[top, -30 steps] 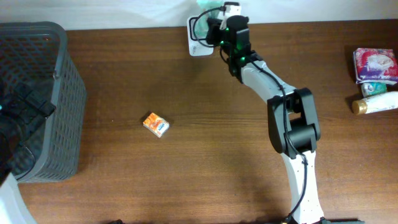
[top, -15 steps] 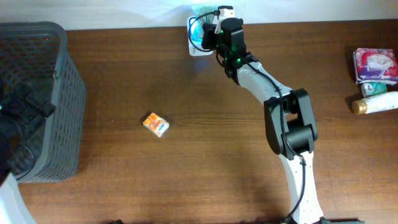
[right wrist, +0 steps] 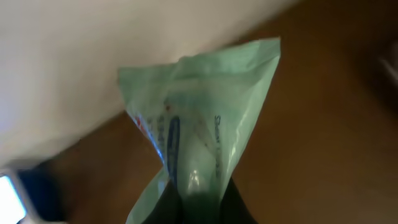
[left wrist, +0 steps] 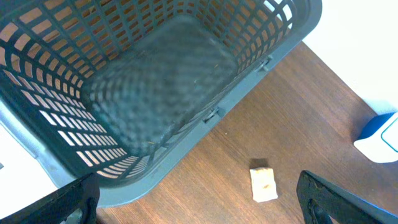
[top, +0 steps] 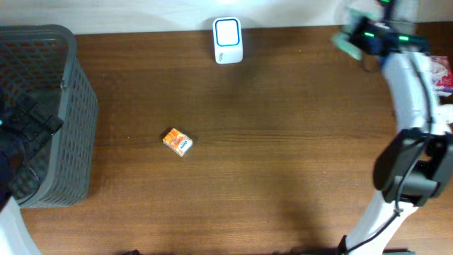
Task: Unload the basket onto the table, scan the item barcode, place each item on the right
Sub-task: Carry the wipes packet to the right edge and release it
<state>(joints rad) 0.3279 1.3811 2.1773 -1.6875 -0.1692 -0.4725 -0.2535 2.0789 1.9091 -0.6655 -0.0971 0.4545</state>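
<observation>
Your right tool [right wrist: 199, 202] is pinched shut on the bottom of a pale green pouch [right wrist: 200, 118]. The pouch stands up out of the dark fingers [right wrist: 231, 200], with blue and red print on its face too blurred to read.

From overhead, that tool and pouch sit at the far right of the counter [top: 283, 163], close to its back edge and motion-blurred. They are well apart from the barcode scanner [top: 228, 40], a white unit with a blue-framed window standing at the back edge near the middle.

A pink-and-white packet [top: 442, 74] lies at the right edge, partly hidden behind the right arm.

Your left tool [left wrist: 199, 190] has its jaws spread wide and holds nothing. It hangs above the grey plastic basket [left wrist: 261, 68] at the left end of the counter, looking down into it.

A small orange box [top: 178, 142] lies alone on the wood between the basket and the scanner, touching neither. No barcode can be made out on the pouch in any view.
</observation>
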